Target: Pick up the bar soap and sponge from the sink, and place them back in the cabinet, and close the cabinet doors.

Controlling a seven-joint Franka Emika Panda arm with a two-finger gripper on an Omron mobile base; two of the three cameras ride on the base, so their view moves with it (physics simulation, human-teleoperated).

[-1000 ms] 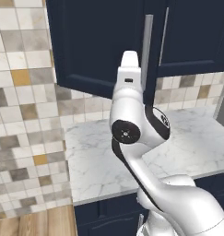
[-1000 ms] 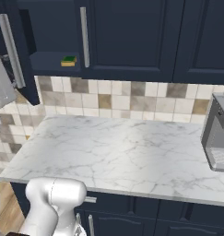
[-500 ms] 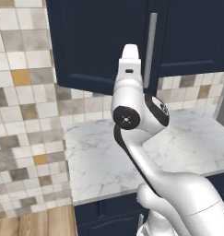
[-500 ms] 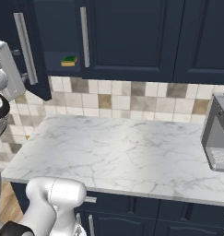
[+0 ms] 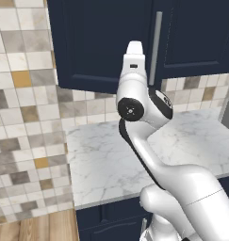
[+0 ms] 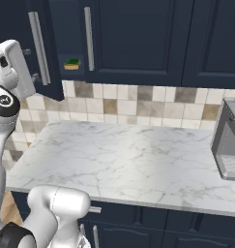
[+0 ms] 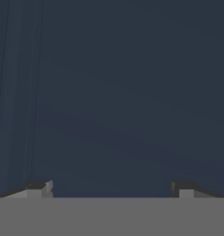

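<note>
The sponge (image 6: 72,63), green with a yellow edge, lies inside the navy cabinet (image 6: 138,38), right of the hand, behind partly open cabinet doors (image 6: 41,48).

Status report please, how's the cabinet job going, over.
Gripper open, empty, facing a navy cabinet door. Sponge on the shelf, left door ajar. Nothing blocking it.

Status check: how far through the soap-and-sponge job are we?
Done: the sponge sits inside the cabinet, seen through the gap between the doors. I cannot see the bar soap, so that is unconfirmed. In hand: the gripper is open and empty, facing the left door close up. Left: that door stands ajar and needs swinging shut.
</note>
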